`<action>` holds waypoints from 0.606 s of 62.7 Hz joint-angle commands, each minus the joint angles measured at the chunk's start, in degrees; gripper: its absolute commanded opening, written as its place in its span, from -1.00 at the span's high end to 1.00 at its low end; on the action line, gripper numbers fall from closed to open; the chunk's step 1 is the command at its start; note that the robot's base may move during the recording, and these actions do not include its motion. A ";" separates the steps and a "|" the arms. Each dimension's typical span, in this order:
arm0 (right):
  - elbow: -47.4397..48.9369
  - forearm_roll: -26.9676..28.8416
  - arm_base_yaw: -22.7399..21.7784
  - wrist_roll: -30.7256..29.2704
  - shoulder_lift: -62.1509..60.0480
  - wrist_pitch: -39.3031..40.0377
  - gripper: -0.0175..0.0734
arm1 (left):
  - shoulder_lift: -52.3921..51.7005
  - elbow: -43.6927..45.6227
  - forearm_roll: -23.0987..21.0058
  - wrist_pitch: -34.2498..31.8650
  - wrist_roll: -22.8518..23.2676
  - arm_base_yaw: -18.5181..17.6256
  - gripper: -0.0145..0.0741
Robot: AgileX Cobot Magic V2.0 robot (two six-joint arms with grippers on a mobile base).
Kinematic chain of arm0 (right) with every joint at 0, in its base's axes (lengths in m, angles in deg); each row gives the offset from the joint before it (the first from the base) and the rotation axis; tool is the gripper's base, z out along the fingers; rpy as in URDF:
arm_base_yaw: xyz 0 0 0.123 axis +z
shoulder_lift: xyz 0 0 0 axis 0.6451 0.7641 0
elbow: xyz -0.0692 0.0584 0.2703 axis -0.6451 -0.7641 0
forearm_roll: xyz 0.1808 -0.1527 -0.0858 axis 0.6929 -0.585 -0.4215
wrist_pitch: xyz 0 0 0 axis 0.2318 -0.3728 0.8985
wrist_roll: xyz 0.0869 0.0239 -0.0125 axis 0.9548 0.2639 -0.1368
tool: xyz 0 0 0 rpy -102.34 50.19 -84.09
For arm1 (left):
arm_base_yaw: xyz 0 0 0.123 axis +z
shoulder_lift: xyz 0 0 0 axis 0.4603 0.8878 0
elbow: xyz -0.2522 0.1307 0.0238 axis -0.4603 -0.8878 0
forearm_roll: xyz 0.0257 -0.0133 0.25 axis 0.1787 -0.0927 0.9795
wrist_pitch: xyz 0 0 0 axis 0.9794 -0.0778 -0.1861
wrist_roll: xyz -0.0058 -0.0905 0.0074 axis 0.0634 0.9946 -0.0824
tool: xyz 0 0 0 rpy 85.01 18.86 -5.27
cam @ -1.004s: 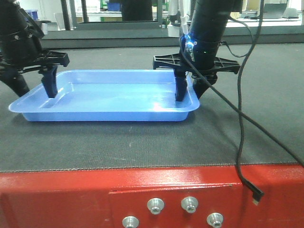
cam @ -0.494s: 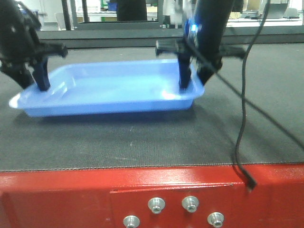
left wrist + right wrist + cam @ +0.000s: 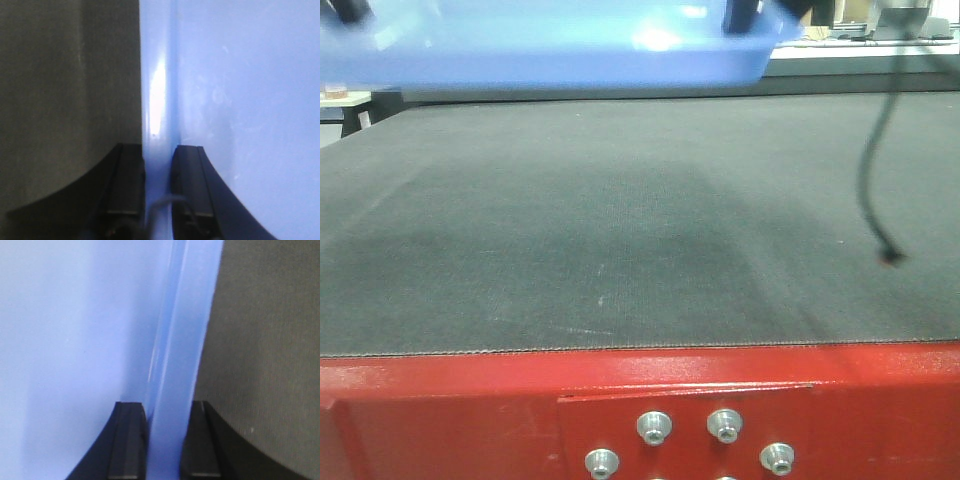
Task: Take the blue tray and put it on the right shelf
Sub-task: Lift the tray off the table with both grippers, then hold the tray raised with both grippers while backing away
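Tray [image 3: 550, 50] aloft at the top edge of the front view, well above the counter [image 3: 620, 230]. Only its inside and front wall show, and it reads roughly level.

Left claw [image 3: 157, 150] pinches the tray's left rim, one finger outside over the counter, one inside over the tray floor. Right claw [image 3: 167, 407] pinches the right rim the same way. There the rim runs at a slight slant between the fingers, so that grip may sit a little skewed.

A loose cable [image 3: 878, 200] hangs on the right, its free end just above the counter.

Shelf not in any view.

Step in hand, by my reading, is the carry over to the shelf.
- Move both arms as one, at the same pace and the same spacing. Pulling apart could slip a rim, and squeezing in could bow the thin plastic.
- Hold it level. The glossy rim gives little bite, so no jerks.
- Keep the cable from catching tray or shelf.
- Approach above shelf height, lower flat, and let go only once the base rests fully on the shelf.
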 commanded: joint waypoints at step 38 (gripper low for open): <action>-11.00 -7.48 6.41 -0.57 -27.49 -1.08 0.47 | -13.29 1.40 -1.94 10.40 -1.47 -0.56 0.77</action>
